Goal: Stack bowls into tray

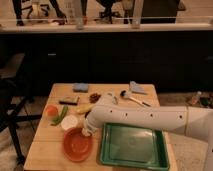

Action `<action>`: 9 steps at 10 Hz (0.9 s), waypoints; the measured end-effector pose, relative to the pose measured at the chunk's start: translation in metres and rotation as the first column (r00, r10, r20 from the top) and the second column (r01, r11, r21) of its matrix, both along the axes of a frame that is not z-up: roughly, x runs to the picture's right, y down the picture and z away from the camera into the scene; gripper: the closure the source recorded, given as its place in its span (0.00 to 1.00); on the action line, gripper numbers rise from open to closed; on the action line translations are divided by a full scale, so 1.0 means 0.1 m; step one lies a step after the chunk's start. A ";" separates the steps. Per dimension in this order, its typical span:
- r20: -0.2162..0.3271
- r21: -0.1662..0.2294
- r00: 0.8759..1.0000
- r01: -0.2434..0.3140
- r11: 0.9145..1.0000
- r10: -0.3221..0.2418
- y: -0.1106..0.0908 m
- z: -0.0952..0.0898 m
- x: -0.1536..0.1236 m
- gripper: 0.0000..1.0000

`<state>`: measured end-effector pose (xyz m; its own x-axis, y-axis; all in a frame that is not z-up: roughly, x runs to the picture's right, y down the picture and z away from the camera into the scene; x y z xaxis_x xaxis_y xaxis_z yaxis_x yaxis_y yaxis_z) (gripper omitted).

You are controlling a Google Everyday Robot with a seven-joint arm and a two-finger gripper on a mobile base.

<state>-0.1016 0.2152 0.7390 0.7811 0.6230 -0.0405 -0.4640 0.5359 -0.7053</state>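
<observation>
Reaching in from the right, the robot's white arm (pixel 150 119) stretches across a light wooden slatted table (pixel 50 137), and its gripper (pixel 87 131) sits low at the upper right rim of the round, shallow, bright orange bowl (pixel 77 145); whether it touches that rim cannot be told. The bowl rests on the table's front left part, just left of the large rectangular green plastic tray (pixel 134 146), which lies flat with a raised rim and nothing visible inside it. Just above the bowl stands a small white round dish (pixel 69 122), with a green vegetable (pixel 59 117) and an orange fruit (pixel 50 110) to its left. Farther back lie a blue cloth (pixel 80 87) and a grey-blue folded cloth (pixel 137 88).
</observation>
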 end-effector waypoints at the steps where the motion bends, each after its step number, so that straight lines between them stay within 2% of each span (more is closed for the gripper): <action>1: 0.000 0.000 1.000 0.000 1.000 0.000 0.00 0.00 0.00 0.42; 3: 0.000 0.000 1.000 0.000 1.000 0.000 0.00 0.00 0.00 0.25; 4: 0.000 0.000 1.000 0.000 1.000 0.000 0.00 0.00 0.00 0.20; 9: 0.000 0.000 1.000 0.000 1.000 0.000 0.00 0.00 0.00 0.20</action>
